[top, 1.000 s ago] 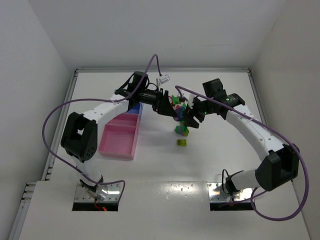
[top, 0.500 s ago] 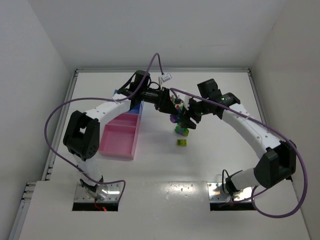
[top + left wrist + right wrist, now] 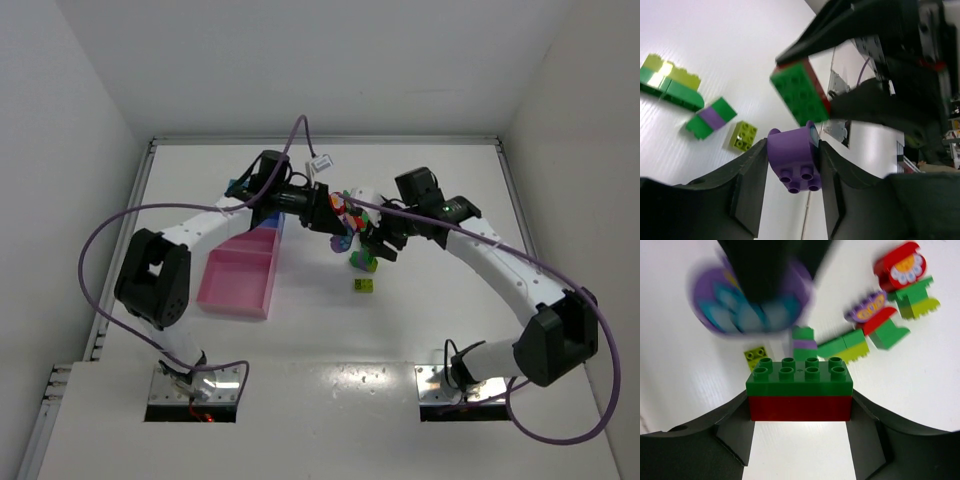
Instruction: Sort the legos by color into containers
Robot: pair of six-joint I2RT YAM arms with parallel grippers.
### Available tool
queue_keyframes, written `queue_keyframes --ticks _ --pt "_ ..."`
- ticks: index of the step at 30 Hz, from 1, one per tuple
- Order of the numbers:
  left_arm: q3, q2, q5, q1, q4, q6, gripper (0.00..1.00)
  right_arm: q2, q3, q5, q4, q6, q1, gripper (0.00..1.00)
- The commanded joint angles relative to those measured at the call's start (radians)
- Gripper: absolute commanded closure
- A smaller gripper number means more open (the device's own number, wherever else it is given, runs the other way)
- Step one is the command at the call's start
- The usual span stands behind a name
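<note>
My left gripper (image 3: 792, 150) is shut on a purple rounded lego (image 3: 790, 159), held above the table. In the right wrist view that purple flower piece (image 3: 752, 302) is a blur just beyond my right gripper (image 3: 799, 402). The right gripper is shut on a green brick stacked on a red one (image 3: 799, 390), which also shows as the green-and-red stack (image 3: 799, 97) in the left wrist view. From above, the left gripper (image 3: 335, 215) and right gripper (image 3: 372, 240) meet nose to nose. The pink container (image 3: 240, 280) and blue container (image 3: 268, 215) lie left of them.
Loose legos lie on the table below: a lime brick (image 3: 365, 285), a green-purple-green stack (image 3: 711, 117), a green and lime row (image 3: 845, 347), a red flower piece (image 3: 902, 265) and a purple flower on red and green (image 3: 875, 315). White walls enclose the table.
My left gripper has shut on the purple piece. Both grippers have shifted slightly left, and the right one still holds the green-and-red stack.
</note>
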Motion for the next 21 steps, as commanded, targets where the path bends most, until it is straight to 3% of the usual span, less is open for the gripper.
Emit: queue_keyframes --ticks 1,6,8,12,13,16,21 --pt "-0.061 -0.122 0.013 0.061 0.013 0.024 1.00 -0.078 -0.057 0.105 0.085 -0.027 -0.028 0.77" --pt "-0.075 -0.165 -0.014 0.210 0.046 -0.024 1.00 -0.121 -0.116 0.168 0.105 -0.045 -0.028 0.79" --pt "-0.032 -0.165 -0.098 0.258 -0.061 0.063 1.00 -0.131 -0.128 0.186 0.119 -0.045 -0.028 0.79" --pt "0.002 -0.197 -0.506 0.278 -0.151 0.168 1.00 -0.141 -0.141 0.223 0.157 -0.031 -0.028 0.79" --pt "-0.007 -0.206 -0.680 0.278 -0.151 0.168 1.00 -0.141 -0.141 0.232 0.157 -0.031 -0.028 0.79" --pt "-0.062 -0.228 -0.889 0.278 -0.140 0.182 1.00 -0.130 -0.131 0.233 0.168 0.007 -0.037 0.79" --pt "-0.116 -0.239 -1.088 0.269 -0.085 0.154 1.00 -0.110 -0.101 0.222 0.168 0.039 -0.046 0.79"
